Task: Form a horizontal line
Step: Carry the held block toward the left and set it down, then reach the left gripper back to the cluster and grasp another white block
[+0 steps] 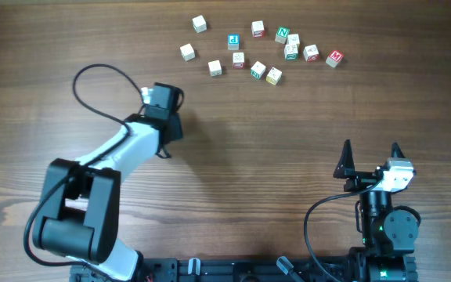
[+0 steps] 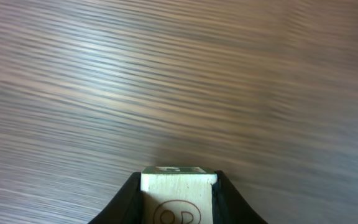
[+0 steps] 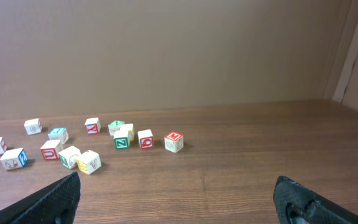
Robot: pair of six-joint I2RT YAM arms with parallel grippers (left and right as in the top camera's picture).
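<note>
My left gripper point(image 2: 179, 180) is shut on a pale wooden cube point(image 2: 179, 196) with a green top face and a round brown drawing on its near side. It holds the cube over bare wood; the table looks blurred. In the overhead view the left gripper point(image 1: 171, 125) is left of centre, below the loose cubes, and the held cube is hidden under it. My right gripper point(image 1: 370, 154) is open and empty at the front right, and its wrist view point(image 3: 179, 199) shows it the same. No row of three touching cubes shows in any view.
Several loose letter cubes point(image 1: 257, 51) lie scattered at the far middle of the wooden table; the right wrist view point(image 3: 92, 146) shows them too. A brown wall point(image 3: 166, 56) stands behind them. A black cable point(image 1: 100, 86) loops by the left arm.
</note>
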